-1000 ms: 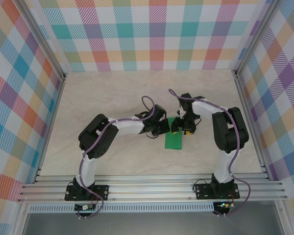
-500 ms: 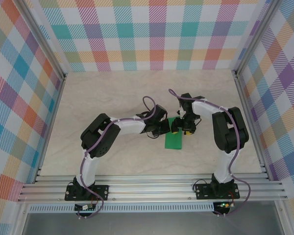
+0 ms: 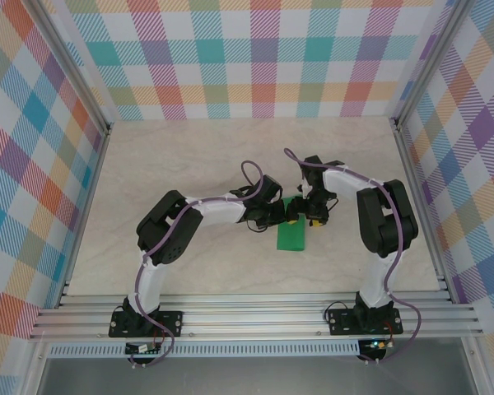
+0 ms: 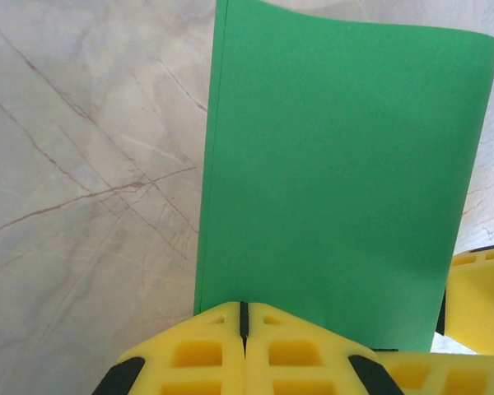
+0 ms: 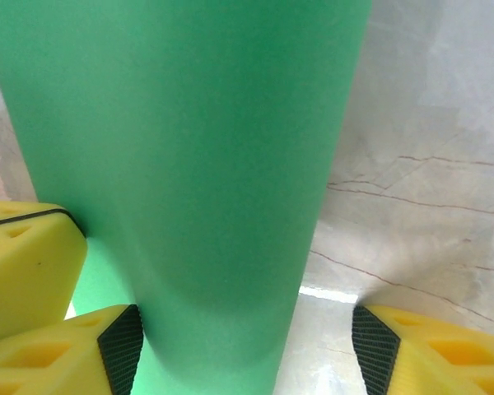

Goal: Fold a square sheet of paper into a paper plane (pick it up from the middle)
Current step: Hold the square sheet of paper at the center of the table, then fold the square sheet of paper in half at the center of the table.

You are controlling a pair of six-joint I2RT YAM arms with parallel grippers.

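We see the green sheet of paper (image 3: 293,237) lying on the marbled tabletop (image 3: 189,164), folded over into a narrow rectangle. From above, both wrists meet at the sheet's far end and its near end lies bare.

The left gripper (image 4: 243,329) is fully closed, its two yellow pads (image 4: 189,354) pressed together with only a thin seam between them. The tips sit at one short edge of the sheet, close to the corner where the long doubled edge begins. Whether any paper is nipped in that seam we cannot tell (the edge runs out of sight under the pads).

The right gripper (image 5: 247,337) stands wide open at the same end of the sheet. In its wrist view the paper bows up in a rounded hump and passes between the fingers. It lies close against the black face of one finger (image 5: 119,346), and a stretch of bare tabletop separates it from the other finger (image 5: 395,350). Nothing is clamped between them. The left gripper's yellow finger shows just beside the sheet's other side.
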